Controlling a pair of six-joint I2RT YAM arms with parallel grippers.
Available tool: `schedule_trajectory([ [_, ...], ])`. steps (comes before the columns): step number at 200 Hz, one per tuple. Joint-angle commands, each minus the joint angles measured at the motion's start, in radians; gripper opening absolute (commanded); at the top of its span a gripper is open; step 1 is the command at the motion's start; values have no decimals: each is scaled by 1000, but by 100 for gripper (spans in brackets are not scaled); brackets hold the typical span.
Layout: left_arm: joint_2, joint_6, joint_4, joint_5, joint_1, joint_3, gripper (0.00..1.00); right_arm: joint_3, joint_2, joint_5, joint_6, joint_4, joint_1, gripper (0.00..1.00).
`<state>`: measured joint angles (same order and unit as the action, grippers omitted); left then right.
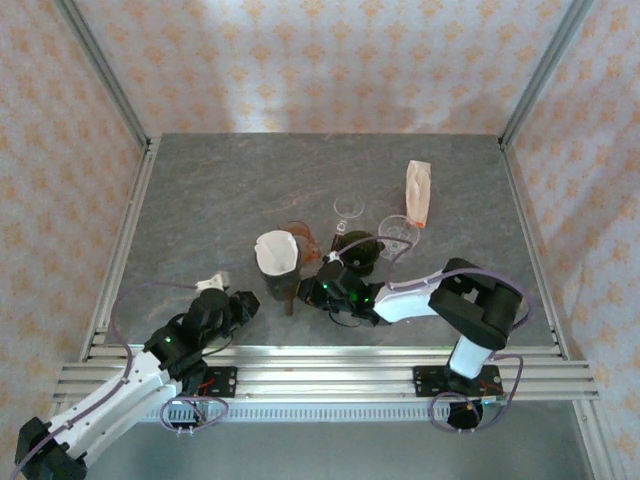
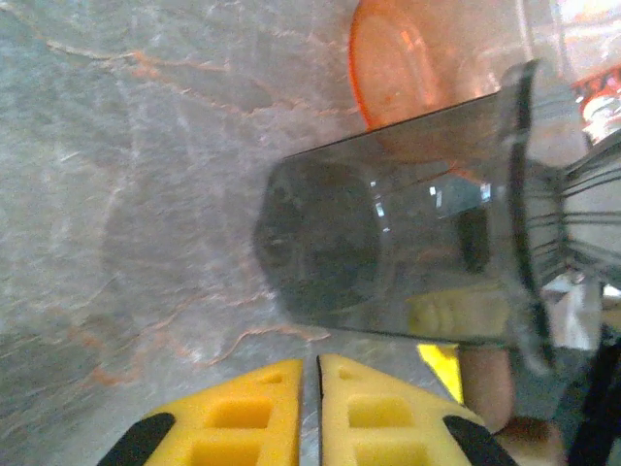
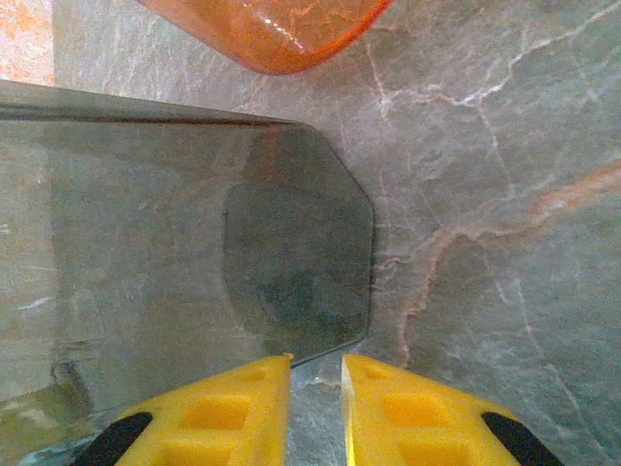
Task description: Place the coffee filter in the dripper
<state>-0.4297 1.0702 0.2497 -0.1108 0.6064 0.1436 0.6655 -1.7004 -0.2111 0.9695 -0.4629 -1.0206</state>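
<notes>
The left gripper [image 1: 248, 303] is near the front edge of the grey stone worktop [image 1: 200, 190], towards the left corner. The right gripper [image 1: 312, 292] is near the middle of the front edge, just beside the smoky grey see-through dripper [image 1: 284, 285]. The white paper cone coffee filter [image 1: 276, 252] looks like it sits in the top of that dripper. A see-through orange dish [image 1: 306, 240] is just behind.

From the left wrist, the left gripper [image 2: 318, 374] has its yellow fingers nearly together, holding nothing. The dripper [image 2: 388, 223] is in front, with the dish [image 2: 408, 68] behind.

From the right wrist, the right gripper [image 3: 316, 374] shows a thin gap. I cannot tell if it pinches anything. The dripper [image 3: 194, 243] is just ahead, the dish [image 3: 272, 34] beyond.

The filter is probably very light, thin and soft, easy to crush. Its top rim seems the best place to pinch gently.
</notes>
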Motion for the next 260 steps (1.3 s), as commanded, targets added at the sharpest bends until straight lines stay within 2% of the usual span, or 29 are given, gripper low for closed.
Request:
schedule_trajectory([
  [1, -71, -24, -173, -60, -52, -21, 5, 42, -31, 32, 17, -33, -6, 21],
  [12, -110, -23, -223, -91, -85, -31, 0, 53, -42, 33, 23, -35, -6, 21],
  [115, -311, -39, -440, -144, -209, -40, 0, 161, -123, 45, 44, -19, 17, 21],
  [260, -773, -87, -755, -201, -292, 110, 0, 273, -221, 15, 53, -27, 100, 21],
])
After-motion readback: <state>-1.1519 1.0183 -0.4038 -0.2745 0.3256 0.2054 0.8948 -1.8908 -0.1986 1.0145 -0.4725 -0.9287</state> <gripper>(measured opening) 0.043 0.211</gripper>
